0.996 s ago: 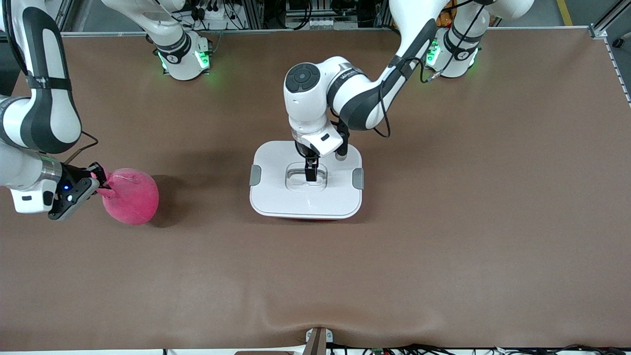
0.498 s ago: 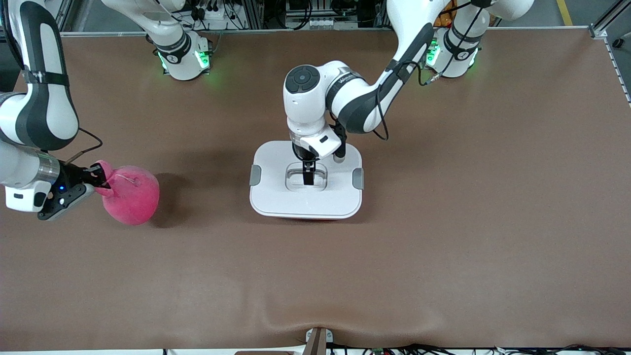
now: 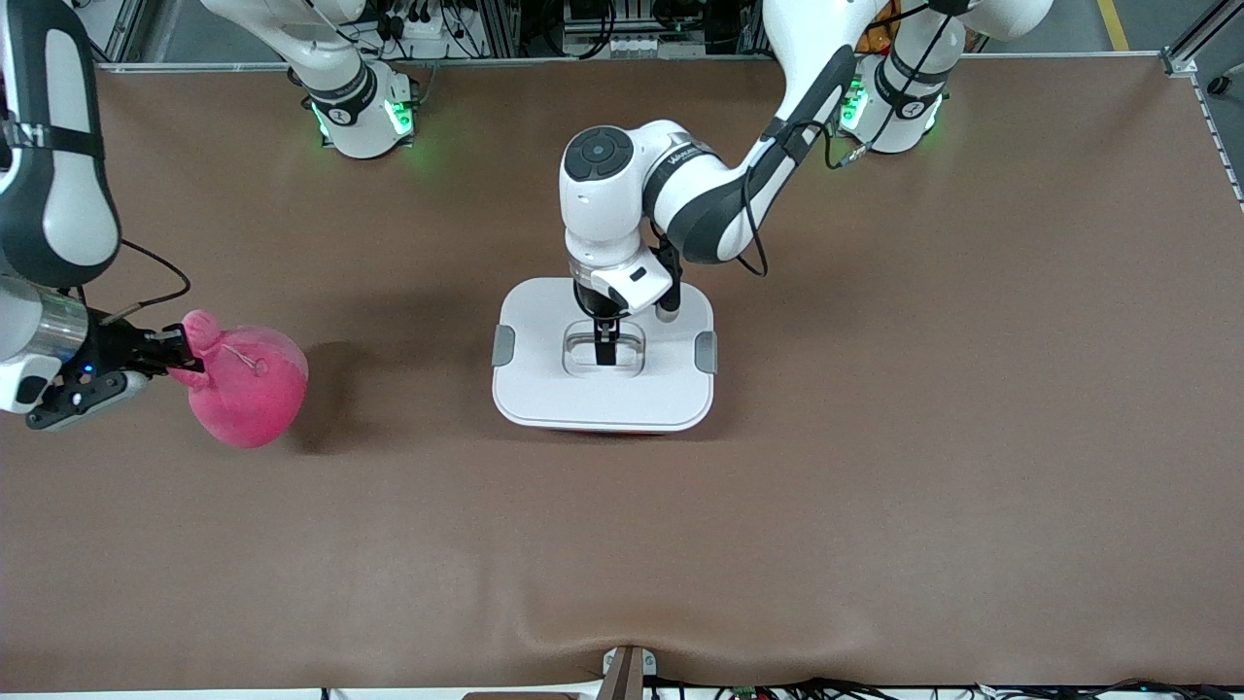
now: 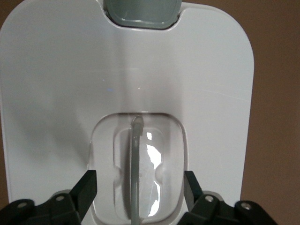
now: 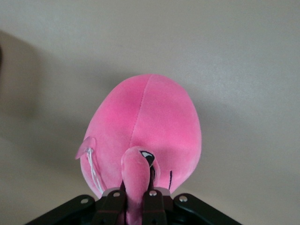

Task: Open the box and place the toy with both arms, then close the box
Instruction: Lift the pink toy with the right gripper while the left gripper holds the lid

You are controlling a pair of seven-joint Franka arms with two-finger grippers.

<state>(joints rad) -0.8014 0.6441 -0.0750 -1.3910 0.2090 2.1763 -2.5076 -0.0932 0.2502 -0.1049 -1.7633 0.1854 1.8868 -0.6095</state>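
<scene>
The box (image 3: 603,394) stands mid-table with its white lid on; only a thin pink strip of the tub shows under the lid's near edge. My left gripper (image 3: 604,346) is down in the lid's recessed handle, open. In the left wrist view the fingers (image 4: 86,183) straddle the grey-edged handle bar (image 4: 136,150) without touching it, with the gripper (image 4: 138,182) centred on the recess. My right gripper (image 3: 177,362) is shut on a stubby limb of the hot-pink toy (image 3: 249,385) near the right arm's end of the table. The right wrist view shows the gripper (image 5: 136,199) pinching that limb, with the toy (image 5: 150,122) hanging from it.
Two grey clips (image 3: 503,345) sit on the lid's short sides; one also shows in the left wrist view (image 4: 140,10). The brown table (image 3: 875,486) spreads wide around the box. The arm bases with green lights (image 3: 362,115) stand along the edge farthest from the front camera.
My right gripper has pulled the toy a little toward the right arm's end of the table. My left gripper has settled slightly lower into the handle recess.
</scene>
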